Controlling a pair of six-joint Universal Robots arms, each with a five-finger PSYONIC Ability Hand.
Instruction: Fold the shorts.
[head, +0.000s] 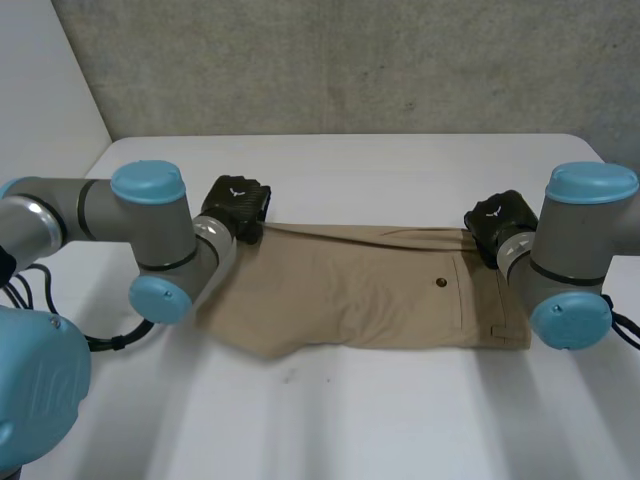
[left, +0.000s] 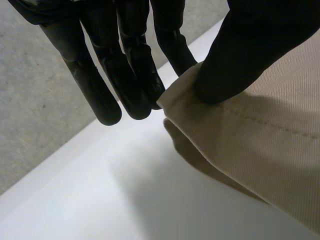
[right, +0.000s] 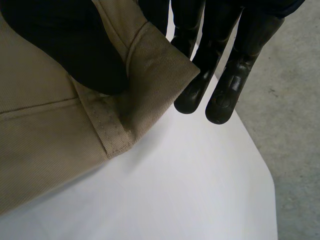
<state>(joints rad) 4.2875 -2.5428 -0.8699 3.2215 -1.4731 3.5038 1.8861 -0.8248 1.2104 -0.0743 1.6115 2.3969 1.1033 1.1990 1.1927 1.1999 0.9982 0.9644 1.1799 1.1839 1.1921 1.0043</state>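
The left hand (head: 238, 205) pinches the far left corner of the shorts (head: 360, 295). Its thumb (left: 245, 55) presses on top of the hem and its straight fingers (left: 135, 80) sit behind it. The shorts lie spread across the white table (head: 350, 430) between both hands. The right hand (head: 497, 222) pinches the far right corner at the waistband, with thumb on top and fingers behind.

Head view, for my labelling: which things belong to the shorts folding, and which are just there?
In the job: tan shorts; left hand, pinching a hem corner; right hand, pinching a waistband corner.
Just there: white table; grey wall.
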